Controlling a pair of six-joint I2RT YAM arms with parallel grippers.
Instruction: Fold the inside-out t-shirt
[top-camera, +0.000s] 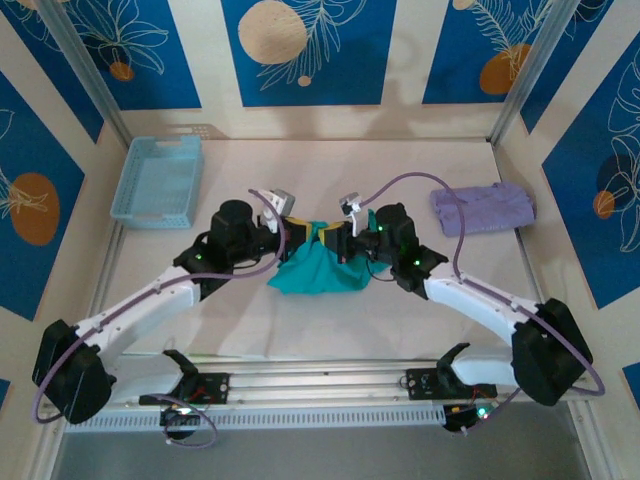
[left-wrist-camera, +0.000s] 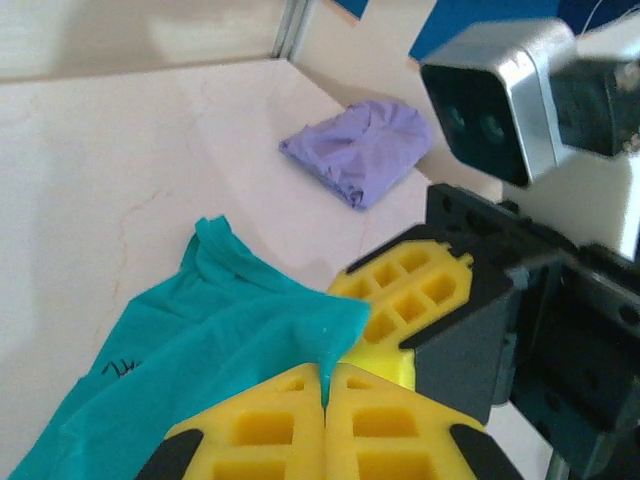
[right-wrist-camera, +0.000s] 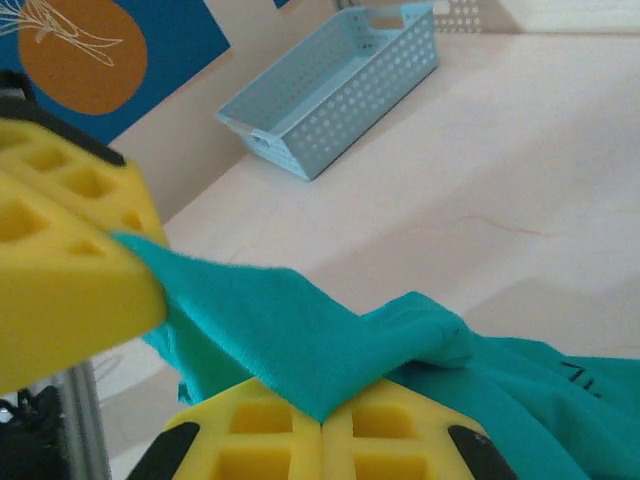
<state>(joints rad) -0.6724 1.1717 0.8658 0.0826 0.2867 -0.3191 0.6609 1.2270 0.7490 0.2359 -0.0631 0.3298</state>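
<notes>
Top external: your left gripper (top-camera: 299, 232) and right gripper (top-camera: 333, 238) both pinch the inside-out t-shirt (top-camera: 315, 272) near its far edge; expect light, limp cloth, so grip hems and corners

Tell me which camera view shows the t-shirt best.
Top external: most of the bunched-up t-shirt shows at once. Left wrist shows a close-up fold pinched in the left gripper; right wrist shows another fold pinched in the right gripper.

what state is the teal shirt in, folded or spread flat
Neither: the teal shirt sags crumpled between the left fingers and right fingers, both pinching its edge.
</notes>
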